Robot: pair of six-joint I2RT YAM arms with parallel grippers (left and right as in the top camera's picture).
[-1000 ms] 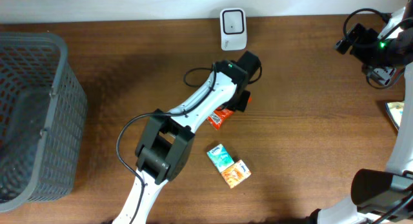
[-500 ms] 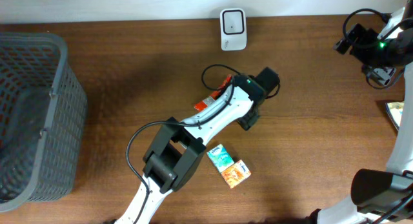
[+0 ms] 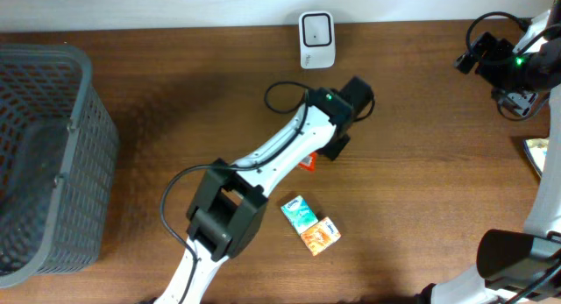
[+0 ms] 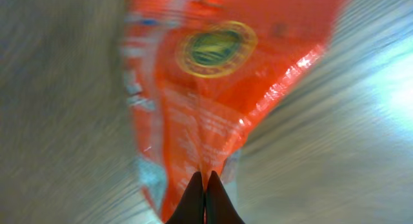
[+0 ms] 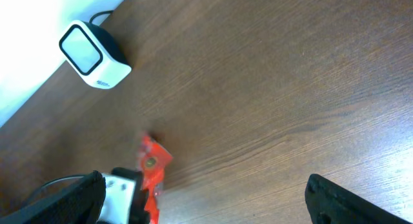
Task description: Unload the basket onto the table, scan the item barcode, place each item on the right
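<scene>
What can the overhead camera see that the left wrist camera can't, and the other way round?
Only the overhead view shows the grey basket, the white scanner, the teal box, the orange box and the whole left arm. Only the left wrist view shows, blurred, the round gold-and-green seal on the red packet, and the left gripper shut, apparently pinching the packet's edge. Both show the red packet, though overhead only a sliver peeks out from under the arm, and the brown wooden table.
</scene>
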